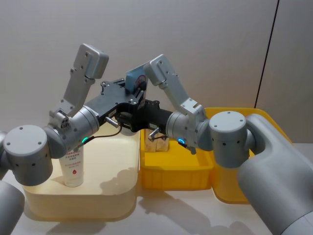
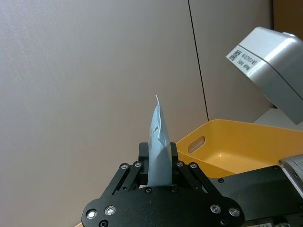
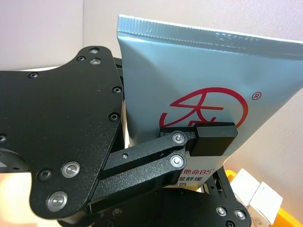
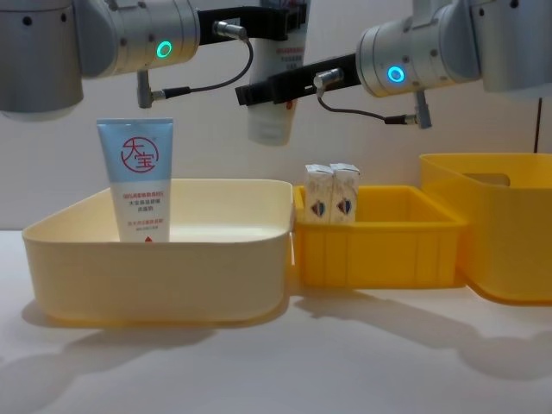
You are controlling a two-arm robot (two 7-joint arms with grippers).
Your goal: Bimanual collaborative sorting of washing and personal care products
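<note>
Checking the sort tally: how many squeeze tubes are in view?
2: one tube stands upright in the cream bin; the other tube hangs above the bins, between both grippers. More may be hidden.

Held tube (image 4: 272, 95) top cropped; cartons (image 1: 159, 145) half-hidden

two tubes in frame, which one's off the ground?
The tube clamped between the left gripper and right gripper; the other tube stands in the cream bin.
</note>
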